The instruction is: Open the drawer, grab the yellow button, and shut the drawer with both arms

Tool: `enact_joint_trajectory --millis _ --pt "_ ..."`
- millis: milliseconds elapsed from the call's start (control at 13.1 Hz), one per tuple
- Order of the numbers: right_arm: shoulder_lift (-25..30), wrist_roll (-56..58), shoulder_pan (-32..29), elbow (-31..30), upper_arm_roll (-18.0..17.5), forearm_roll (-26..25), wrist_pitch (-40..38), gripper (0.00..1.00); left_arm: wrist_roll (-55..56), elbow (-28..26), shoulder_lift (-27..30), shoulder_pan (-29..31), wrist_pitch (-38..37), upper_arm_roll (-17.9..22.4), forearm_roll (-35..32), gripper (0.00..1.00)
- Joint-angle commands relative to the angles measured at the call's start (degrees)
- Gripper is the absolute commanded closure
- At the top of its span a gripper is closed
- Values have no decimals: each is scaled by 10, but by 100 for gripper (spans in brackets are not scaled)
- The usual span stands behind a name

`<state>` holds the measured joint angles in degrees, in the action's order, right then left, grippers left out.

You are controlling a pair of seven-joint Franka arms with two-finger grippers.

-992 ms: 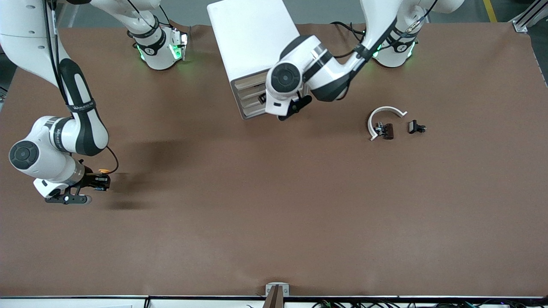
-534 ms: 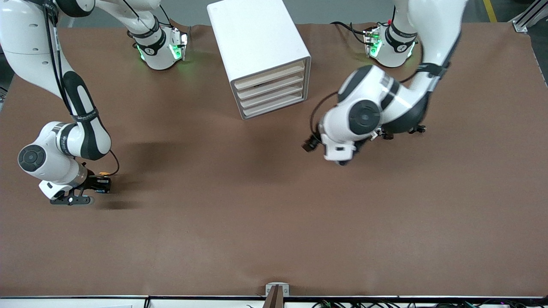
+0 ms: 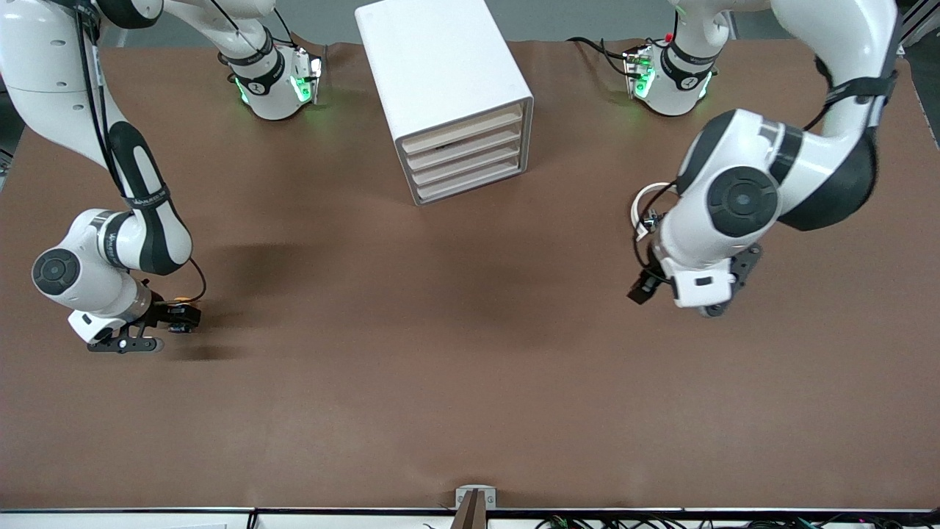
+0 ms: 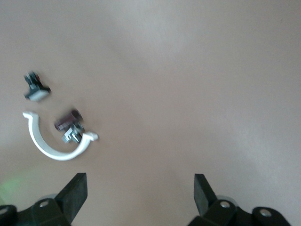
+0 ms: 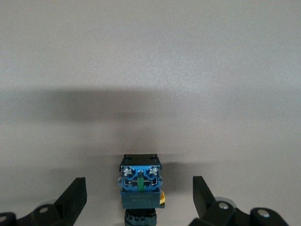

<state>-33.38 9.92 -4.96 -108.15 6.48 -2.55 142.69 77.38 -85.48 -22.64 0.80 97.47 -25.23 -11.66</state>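
Right wrist view shows the tiny push-button with blue and black body and orange-yellow cap (image 5: 140,188) lying on the brown table (image 5: 150,70) low in the frame, between the spread fingers of the right gripper (image 5: 140,200), which no longer clamp it; lifting straight up should keep the pads from nudging it. At upper centre of the front view the white boxy cabinet (image 3: 433,66) has all four cream-fronted drawers (image 3: 464,150) pushed in. The left gripper (image 4: 141,193), fingers apart, hovers at middle right of that view near a white curved clip (image 4: 47,146) and small black parts (image 4: 36,89); its fingertips are hidden beneath the hand, and the button is barely discernible in the front view.
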Motion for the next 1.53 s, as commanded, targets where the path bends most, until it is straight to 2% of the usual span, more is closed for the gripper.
enact_joint_trajectory --millis 0,381,534,686,992,1068,1220,1373,1449 --pt "46 -7 -3 -3 -10 -7 -65 0 -69 24 21 42 -39 -5 -11 0" --pt "130 -66 32 2 -13 -5 -190 0 -236 30 79 123 -87 -5 -11 0" --pt "171 -69 44 8 -14 7 -251 0 -315 30 101 133 -109 -4 -10 0" --pt "195 -94 48 33 -14 20 -323 0 -399 29 123 177 -112 -10 -2 0" --pt "249 -95 55 89 -14 20 -440 0 -539 20 162 185 -156 -3 14 0" --pt "249 -94 54 108 -14 20 -465 0 -570 1 181 183 -156 7 20 0" --pt "246 -86 50 122 -12 21 -474 0 -625 -38 217 160 -155 55 58 0" --pt "251 -92 54 135 -15 21 -485 0 -678 -87 264 93 -152 130 65 0" --pt "255 -93 55 155 -15 21 -512 0 -697 -107 284 70 -152 154 65 0"
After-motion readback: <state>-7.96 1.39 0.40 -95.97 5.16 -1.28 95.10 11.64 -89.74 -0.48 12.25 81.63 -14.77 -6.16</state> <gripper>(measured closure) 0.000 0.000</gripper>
